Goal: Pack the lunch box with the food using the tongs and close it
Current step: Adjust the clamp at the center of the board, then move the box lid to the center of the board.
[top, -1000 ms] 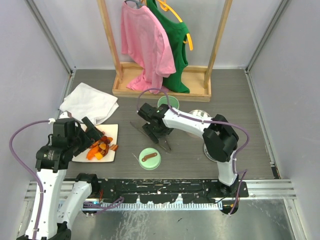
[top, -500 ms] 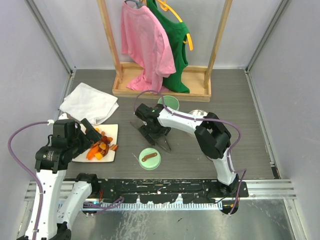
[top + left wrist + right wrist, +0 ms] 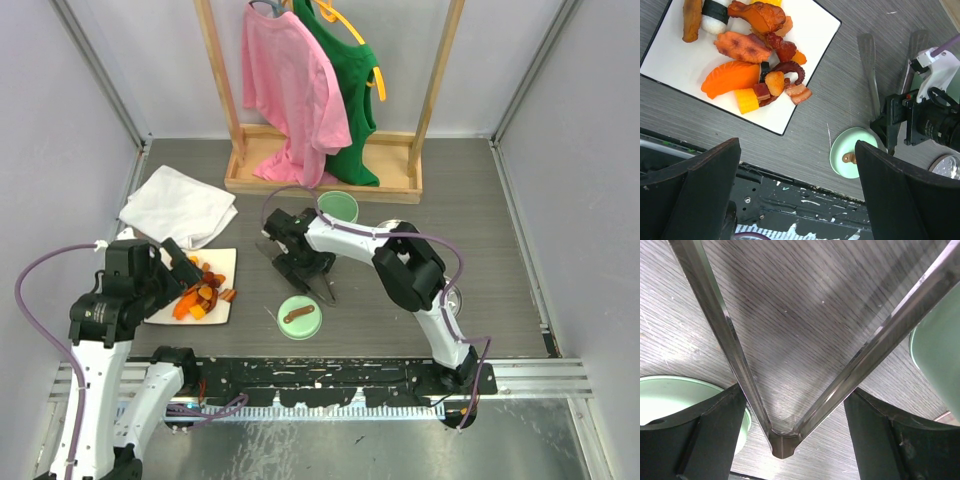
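1. Count: one pair of tongs (image 3: 722,327), one white square plate (image 3: 677,60), one heap of food (image 3: 760,70), one round green lid (image 3: 855,147) and one round green bowl (image 3: 338,207). All rest on the grey, wood-grained tabletop (image 3: 840,90).
2. Tongs: slim, dark, polished metal. Two flat-sided arms meet in a narrow V. They lie flat on the tabletop between the lid and the bowl.
3. Long axis, seen from above: the joined end points to the near right and the two flattened tips to the far left.
4. Food: glossy bite-size pieces in orange, red, yellow and brown, heaped on the plate, left of the tongs.
5. Lid: flat, with a small brown handle, lying apart from the bowl.
6. Right claw (image 3: 792,410): spread, with one finger on each side of the joined end. Whether the pads touch the metal cannot be told.
7. Left claw (image 3: 796,145): spread wide, holding nothing, raised near the plate.
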Robot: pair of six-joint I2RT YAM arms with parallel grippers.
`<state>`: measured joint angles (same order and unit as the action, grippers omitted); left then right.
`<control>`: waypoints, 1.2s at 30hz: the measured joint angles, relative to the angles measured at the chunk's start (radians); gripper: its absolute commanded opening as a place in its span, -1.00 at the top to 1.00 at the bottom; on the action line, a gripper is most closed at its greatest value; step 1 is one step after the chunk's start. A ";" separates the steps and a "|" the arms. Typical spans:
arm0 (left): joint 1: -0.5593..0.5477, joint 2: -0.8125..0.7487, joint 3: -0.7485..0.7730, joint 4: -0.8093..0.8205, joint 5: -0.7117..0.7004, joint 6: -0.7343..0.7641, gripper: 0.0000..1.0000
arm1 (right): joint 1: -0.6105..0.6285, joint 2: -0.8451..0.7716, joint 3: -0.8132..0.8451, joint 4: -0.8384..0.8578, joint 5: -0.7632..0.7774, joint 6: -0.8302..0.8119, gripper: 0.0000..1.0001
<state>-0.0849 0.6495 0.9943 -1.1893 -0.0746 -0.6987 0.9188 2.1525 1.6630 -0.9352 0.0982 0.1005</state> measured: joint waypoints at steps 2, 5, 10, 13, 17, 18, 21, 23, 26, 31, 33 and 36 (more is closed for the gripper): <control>0.000 0.000 0.006 -0.003 0.000 0.000 -0.96 | 0.000 0.008 0.012 -0.001 -0.005 -0.002 -0.66; 0.000 -0.002 0.017 -0.010 0.000 0.000 -0.96 | 0.000 0.008 0.014 0.000 -0.011 -0.002 -0.68; 0.000 -0.006 0.019 -0.009 0.014 -0.001 -0.96 | -0.001 0.007 0.019 0.020 -0.076 -0.005 -0.69; 0.000 0.000 0.019 -0.005 0.049 -0.010 -0.96 | -0.002 0.007 0.048 0.041 -0.139 0.012 -0.69; 0.000 0.037 0.019 0.021 0.140 -0.024 -0.96 | -0.003 0.004 0.120 0.064 -0.188 0.053 -0.70; 0.000 0.054 0.019 0.029 0.165 -0.025 -0.96 | -0.003 -0.002 0.132 0.072 -0.190 0.063 -0.71; -0.003 0.098 0.017 0.048 0.218 -0.027 -0.96 | -0.003 -0.050 0.121 0.087 -0.183 0.077 -0.71; -0.007 0.113 0.017 0.055 0.228 -0.027 -0.96 | -0.003 -0.114 0.071 0.117 -0.191 0.087 -0.70; -0.008 0.130 0.017 0.058 0.225 -0.030 -0.96 | -0.005 -0.260 -0.072 0.196 -0.256 0.111 -0.68; -0.010 0.116 0.017 0.054 0.163 -0.064 -0.96 | 0.035 -0.405 -0.251 0.356 -0.377 0.201 -0.67; -0.010 0.099 0.017 0.049 0.123 -0.080 -0.96 | 0.068 -0.394 -0.285 0.420 -0.396 0.232 -0.67; -0.010 0.067 0.018 0.034 0.072 -0.101 -0.96 | 0.104 -0.351 -0.322 0.487 -0.416 0.266 -0.67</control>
<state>-0.0944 0.7162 1.0126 -1.1549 -0.0021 -0.7994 1.0225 1.8019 1.3411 -0.4484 -0.3180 0.3660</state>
